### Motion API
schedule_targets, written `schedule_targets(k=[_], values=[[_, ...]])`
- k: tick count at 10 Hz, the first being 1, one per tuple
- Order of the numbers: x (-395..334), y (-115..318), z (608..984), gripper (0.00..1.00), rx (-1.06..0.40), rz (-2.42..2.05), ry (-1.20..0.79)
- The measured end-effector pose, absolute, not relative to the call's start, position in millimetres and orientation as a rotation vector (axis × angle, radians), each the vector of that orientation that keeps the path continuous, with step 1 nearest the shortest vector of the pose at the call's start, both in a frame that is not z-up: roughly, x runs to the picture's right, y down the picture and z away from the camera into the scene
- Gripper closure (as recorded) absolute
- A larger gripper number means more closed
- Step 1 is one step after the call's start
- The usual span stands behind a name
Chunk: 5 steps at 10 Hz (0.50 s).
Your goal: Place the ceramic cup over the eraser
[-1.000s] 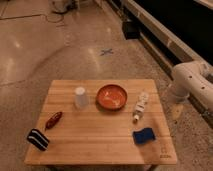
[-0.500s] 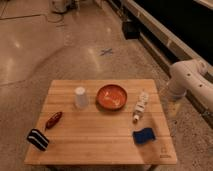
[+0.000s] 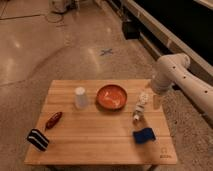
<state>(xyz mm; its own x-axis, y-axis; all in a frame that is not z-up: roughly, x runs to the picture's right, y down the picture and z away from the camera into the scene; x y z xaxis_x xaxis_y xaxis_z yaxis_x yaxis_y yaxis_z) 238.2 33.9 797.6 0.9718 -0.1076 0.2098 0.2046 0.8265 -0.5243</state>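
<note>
The ceramic cup (image 3: 80,97), small, plain and white, stands upright on the back left part of the wooden table (image 3: 95,145). The eraser (image 3: 38,139), a black block with white stripes, lies at the table's front left corner, well apart from the cup. My white arm (image 3: 172,75) reaches in from the right. My gripper (image 3: 157,101) hangs at the table's right edge, just right of the white bottle and far from both cup and eraser. It holds nothing that I can see.
An orange bowl (image 3: 111,96) sits at the back middle, right of the cup. A white labelled bottle (image 3: 141,106) lies right of the bowl. A blue block (image 3: 144,135) is at front right. A reddish-brown elongated object (image 3: 53,120) lies between cup and eraser.
My arm has shifted a little to the left, toward the table's right edge. The objects on the table have not moved.
</note>
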Motion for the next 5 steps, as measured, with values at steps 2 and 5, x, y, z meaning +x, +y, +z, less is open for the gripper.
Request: schedule_targets(k=[2, 5], values=[[209, 22, 806, 0.2, -0.558, -0.219, -0.209], [160, 10, 808, 0.2, -0.525, -0.311, -0.27]])
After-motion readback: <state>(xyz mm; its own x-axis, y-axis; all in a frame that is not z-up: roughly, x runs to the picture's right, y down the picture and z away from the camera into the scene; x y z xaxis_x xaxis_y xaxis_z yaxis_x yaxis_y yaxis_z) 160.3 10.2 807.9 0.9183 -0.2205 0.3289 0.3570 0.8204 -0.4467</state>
